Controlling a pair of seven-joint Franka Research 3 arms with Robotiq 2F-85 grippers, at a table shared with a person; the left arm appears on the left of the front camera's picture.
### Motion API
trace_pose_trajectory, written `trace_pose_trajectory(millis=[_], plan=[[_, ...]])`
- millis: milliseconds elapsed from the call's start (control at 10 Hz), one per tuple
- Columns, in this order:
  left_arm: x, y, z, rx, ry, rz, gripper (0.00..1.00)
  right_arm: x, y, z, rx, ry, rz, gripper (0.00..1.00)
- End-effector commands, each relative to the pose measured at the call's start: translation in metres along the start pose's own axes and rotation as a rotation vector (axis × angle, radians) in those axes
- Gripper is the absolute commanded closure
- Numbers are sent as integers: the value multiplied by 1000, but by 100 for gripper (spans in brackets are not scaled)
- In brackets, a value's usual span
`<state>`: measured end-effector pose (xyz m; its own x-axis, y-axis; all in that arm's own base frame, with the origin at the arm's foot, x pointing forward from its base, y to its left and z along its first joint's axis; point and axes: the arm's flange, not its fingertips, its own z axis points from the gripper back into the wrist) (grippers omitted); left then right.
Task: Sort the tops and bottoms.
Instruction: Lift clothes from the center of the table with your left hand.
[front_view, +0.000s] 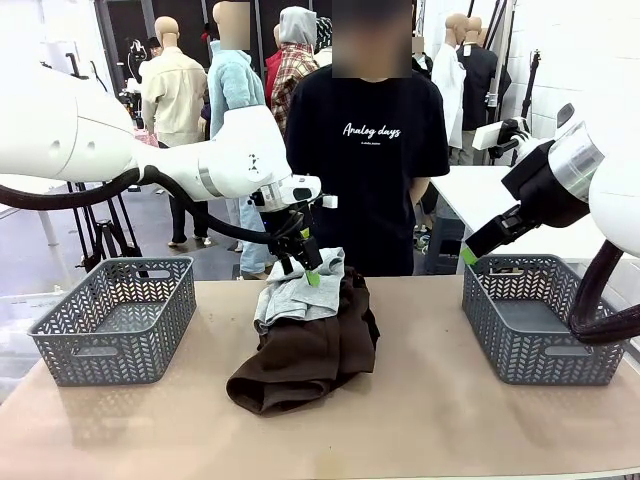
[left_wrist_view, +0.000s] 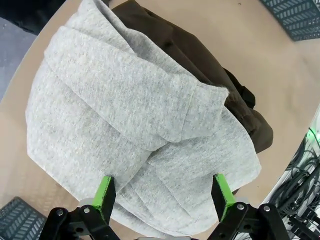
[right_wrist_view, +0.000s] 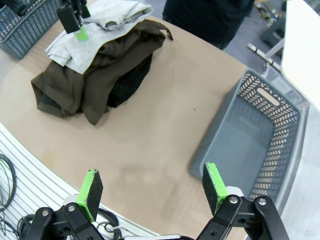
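The dark brown trousers (front_view: 300, 365) lie heaped at the middle of the desk (front_view: 450, 420), their bulk toward its near edge, with black cloth (right_wrist_view: 129, 82) tucked under them on the right side. The light grey top (front_view: 295, 295) is draped over the far part of that heap. The left gripper (front_view: 305, 268) is directly above the top with its jaws spread apart, and the grey fabric lies just beyond both green pads (left_wrist_view: 106, 192). I cannot tell whether they touch it. A grey basket (front_view: 115, 330) stands near the desk's left edge. Another basket (front_view: 530, 340) stands near the right edge, and the right gripper (front_view: 470, 253) hangs over its far left corner, jaws spread wide and holding nothing. A person (front_view: 370, 150) stands beyond the far edge.
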<state>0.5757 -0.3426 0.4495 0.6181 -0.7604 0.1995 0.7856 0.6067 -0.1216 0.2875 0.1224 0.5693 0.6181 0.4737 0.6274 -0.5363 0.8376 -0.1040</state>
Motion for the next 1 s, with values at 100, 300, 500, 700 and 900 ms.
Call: trace_pose_trajectory(millis=[100,300,500,700,900], plan=[[-5,-17,-10,49,12,-41,18,1,-2,-3,-2,-3,3,0],[-6,-19,-8,56,1,-42,51,1,-2,-3,-2,-3,3,0],[-11,-24,-5,54,13,-23,84,1,-2,-3,-2,-3,3,0],[-12,-27,1,74,18,-17,100,1,-2,-3,-2,-3,3,0],[-13,-25,4,43,15,24,100,1,-2,-3,-2,-3,3,0]])
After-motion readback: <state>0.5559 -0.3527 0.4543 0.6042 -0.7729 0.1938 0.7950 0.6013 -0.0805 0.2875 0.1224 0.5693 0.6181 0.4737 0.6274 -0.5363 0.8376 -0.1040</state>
